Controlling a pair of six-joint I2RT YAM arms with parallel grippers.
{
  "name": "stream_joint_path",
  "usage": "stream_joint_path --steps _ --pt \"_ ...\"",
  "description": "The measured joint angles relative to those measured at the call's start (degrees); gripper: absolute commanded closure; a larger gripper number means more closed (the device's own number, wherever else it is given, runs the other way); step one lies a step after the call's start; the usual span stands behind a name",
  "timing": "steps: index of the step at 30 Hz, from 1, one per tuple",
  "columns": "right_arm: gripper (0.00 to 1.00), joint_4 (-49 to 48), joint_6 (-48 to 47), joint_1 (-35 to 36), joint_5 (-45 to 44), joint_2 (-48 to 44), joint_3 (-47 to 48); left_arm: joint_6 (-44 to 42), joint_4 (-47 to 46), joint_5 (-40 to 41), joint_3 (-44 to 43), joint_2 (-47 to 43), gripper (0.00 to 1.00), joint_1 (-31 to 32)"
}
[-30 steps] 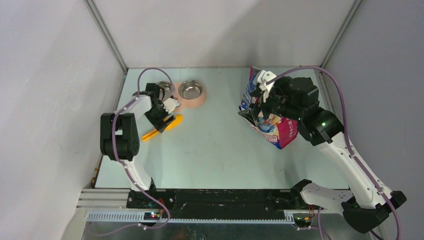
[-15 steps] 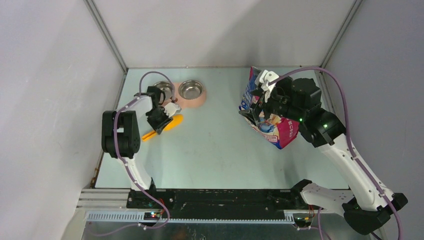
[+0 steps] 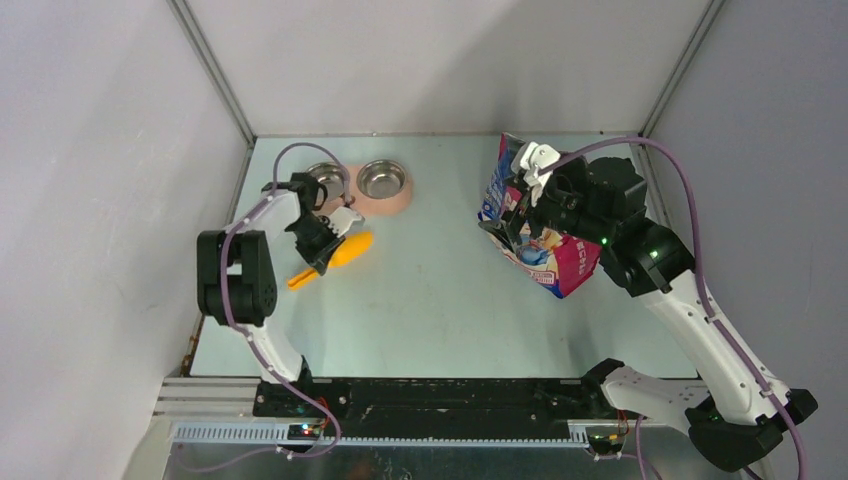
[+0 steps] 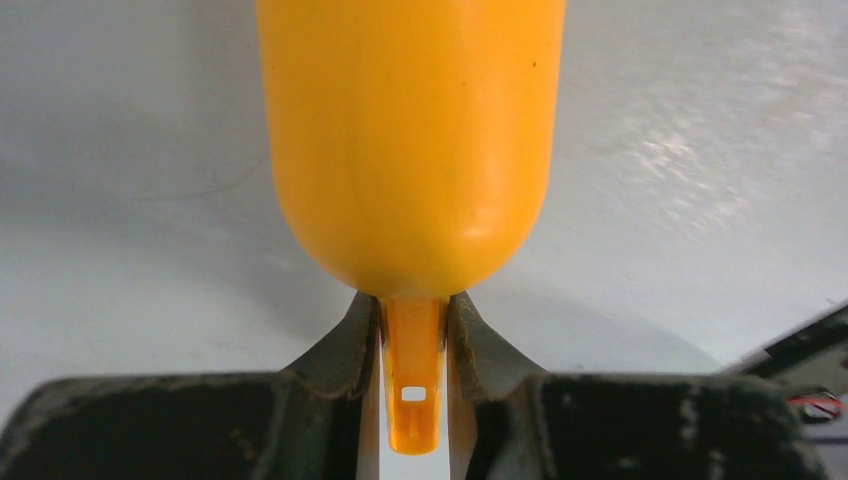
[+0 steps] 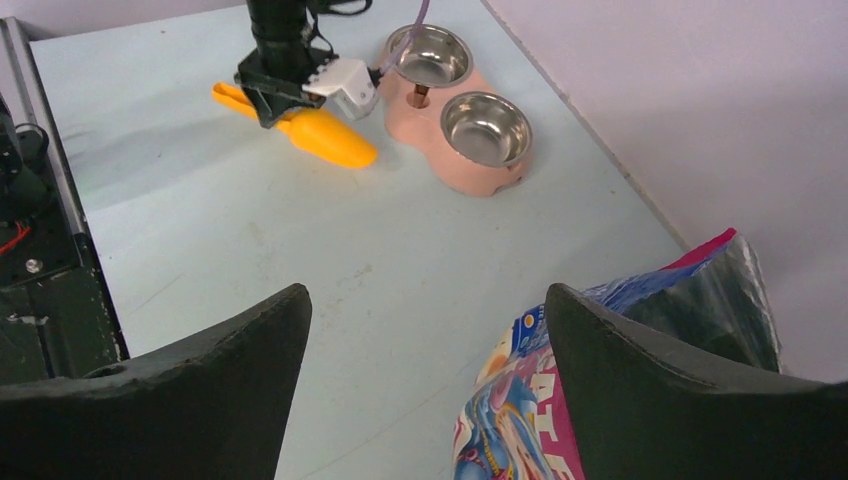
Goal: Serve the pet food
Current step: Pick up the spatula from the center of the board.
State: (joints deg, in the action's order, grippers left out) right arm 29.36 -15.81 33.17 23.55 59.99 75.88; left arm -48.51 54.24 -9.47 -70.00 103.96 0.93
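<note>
Orange scoop pinched in L claw, cat food bag by spread R claw

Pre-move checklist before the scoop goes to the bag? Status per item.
1. Scoop secured in left gripper: ok, jaws shut on its handle.
2. Scoop lifted off the table: cannot tell.
3. Bag mouth open: ok, it gapes at the top in the right wrist view.
4. Right gripper steadying the bag: not ok, jaws spread wide, no pinch on it visible.
5. Bowls ready: ok, both upright and bare inside.
</note>
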Motion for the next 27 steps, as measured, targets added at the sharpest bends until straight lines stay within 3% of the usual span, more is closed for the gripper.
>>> stream_joint_path --steps 7,10,20,27 --pt "0.04 0.15 -5.99 0.09 4.22 -0.09 0.00 -0.57 11.58 -12.57 -8.76 -9.42 1.00 0.66" --pt "0.04 1.70 -13.11 0.11 9.16 0.33 0.00 -1.09 16.06 -17.99 -13.42 -10.99 1.00 2.86" --pt "0.06 9.46 -42.05 -0.24 23.41 4.13 -4.28 -6.45 31.36 -33.62 -23.41 -6.99 1.00 18.36" --pt "0.08 7.39 -48.92 -0.31 25.46 4.79 -9.86 -6.56 34.18 -37.83 -23.76 -5.73 1.00 20.85"
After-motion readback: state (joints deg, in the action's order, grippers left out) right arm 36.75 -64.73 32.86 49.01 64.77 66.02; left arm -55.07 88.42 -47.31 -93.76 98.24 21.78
